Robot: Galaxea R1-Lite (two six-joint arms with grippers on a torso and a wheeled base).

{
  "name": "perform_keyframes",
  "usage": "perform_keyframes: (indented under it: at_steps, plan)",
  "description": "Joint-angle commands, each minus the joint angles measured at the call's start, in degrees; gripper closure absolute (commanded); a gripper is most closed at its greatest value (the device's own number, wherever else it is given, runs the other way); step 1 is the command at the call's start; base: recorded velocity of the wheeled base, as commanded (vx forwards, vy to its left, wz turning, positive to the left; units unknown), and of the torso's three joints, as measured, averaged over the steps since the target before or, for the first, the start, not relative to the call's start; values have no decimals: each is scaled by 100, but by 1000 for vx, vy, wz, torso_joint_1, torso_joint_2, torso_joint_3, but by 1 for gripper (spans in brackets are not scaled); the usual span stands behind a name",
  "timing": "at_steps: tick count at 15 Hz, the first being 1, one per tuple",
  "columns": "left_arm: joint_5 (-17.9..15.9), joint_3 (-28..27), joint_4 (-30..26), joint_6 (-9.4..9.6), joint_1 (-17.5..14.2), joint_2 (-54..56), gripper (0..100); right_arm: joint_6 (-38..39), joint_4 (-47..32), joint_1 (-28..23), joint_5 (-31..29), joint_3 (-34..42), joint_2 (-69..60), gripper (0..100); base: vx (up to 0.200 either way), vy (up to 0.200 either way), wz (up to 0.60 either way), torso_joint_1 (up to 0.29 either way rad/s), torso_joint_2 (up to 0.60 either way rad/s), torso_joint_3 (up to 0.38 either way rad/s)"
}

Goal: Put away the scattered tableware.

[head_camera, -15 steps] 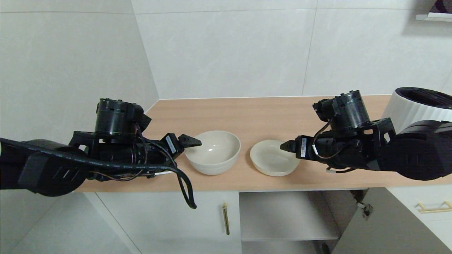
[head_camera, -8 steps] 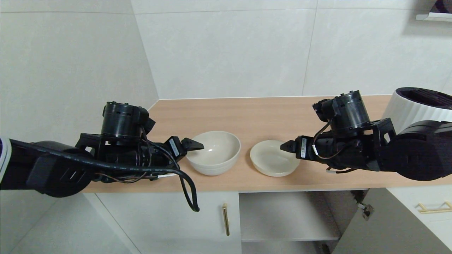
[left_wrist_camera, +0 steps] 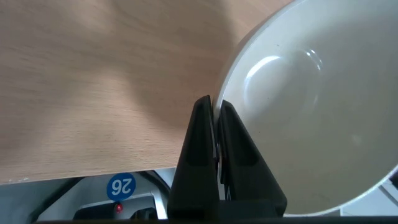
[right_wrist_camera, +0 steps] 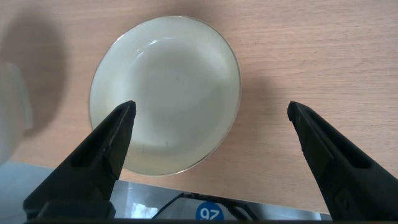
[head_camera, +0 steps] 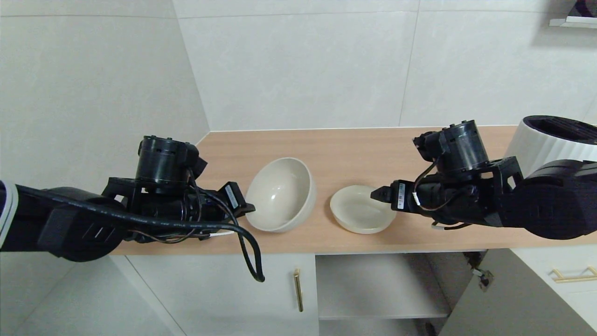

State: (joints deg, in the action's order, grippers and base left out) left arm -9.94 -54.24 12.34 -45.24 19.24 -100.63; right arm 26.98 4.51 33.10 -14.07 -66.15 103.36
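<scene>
In the middle of the head view the deep bowl (head_camera: pixel 280 196) is tilted on the wooden bench (head_camera: pixel 336 149), its mouth turned toward the frame's left. The left jaws pinch its rim, one inside and one outside. Just right of it and apart from it, the shallow bowl (head_camera: pixel 357 212) sits flat near the bench's front edge, with the right jaws spread wide, one to each side of its rim.
</scene>
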Motion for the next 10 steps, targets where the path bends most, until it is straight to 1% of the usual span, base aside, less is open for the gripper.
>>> perform_keyframes:
  at_steps: [1,2,5,10]
  plan:
    - [0,1,6,-2,1,35,100,-17,-3,4,-70,-21,79,0,0,0,0,0,0,0]
    - [0,1,6,-2,1,44,100,-35,-3,4,-307,-74,202,0,0,0,0,0,0,0]
    - [0,1,6,-2,10,53,100,-43,-3,4,-711,-214,536,0,0,0,0,0,0,0]
    - [0,1,14,-11,10,53,100,-52,-3,-5,-773,-223,720,0,0,0,0,0,0,0]
